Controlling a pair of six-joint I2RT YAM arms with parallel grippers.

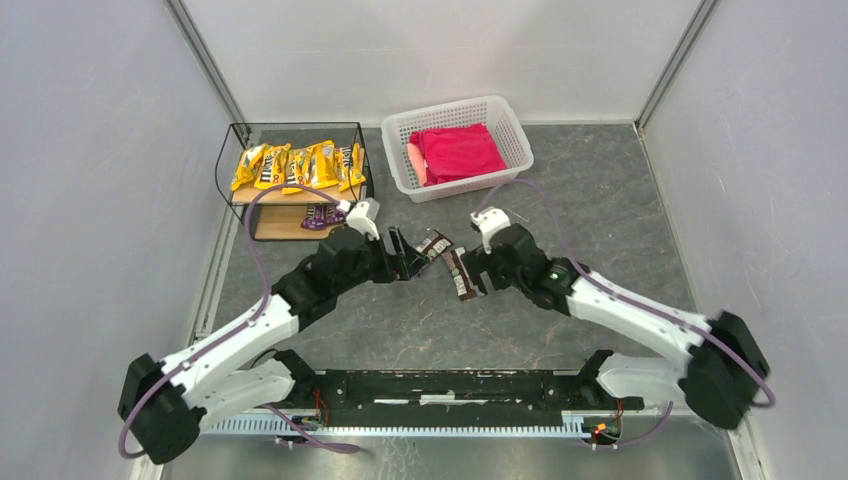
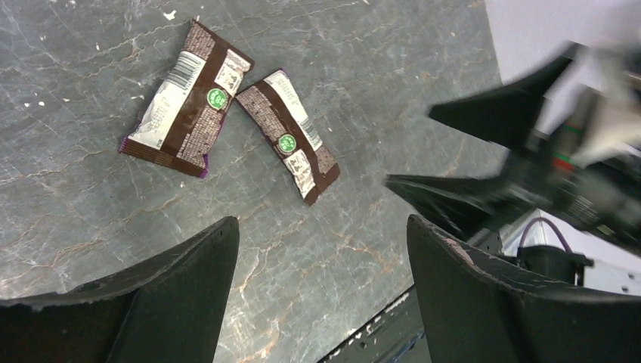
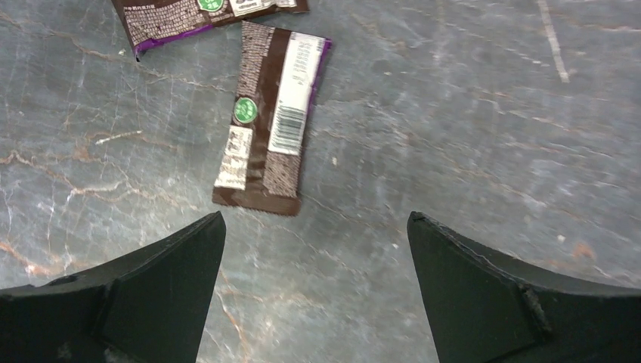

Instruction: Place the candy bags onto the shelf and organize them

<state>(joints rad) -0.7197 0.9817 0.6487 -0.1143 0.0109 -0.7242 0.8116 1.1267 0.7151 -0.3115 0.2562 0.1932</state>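
Left wrist view is showing your left hand [image 2: 321, 227] hanging released and empty, two brown candy bags [image 2: 185, 98] lying flat on the tabletop [image 2: 378, 60] just ahead of it; your right hand [image 3: 316, 219], likewise released, is facing them, probably readying a pickup for the shelf [image 1: 275, 225] beyond

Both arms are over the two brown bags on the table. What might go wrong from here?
1. The left tool and right tool, both open, crowd the same spot; they may collide.
2. The two brown bags lie flat, almost corner to corner; pinching one may drag the other.
3. The shelf has its top board already covered with yellow bags, so a brown bag forced there may knock some off.
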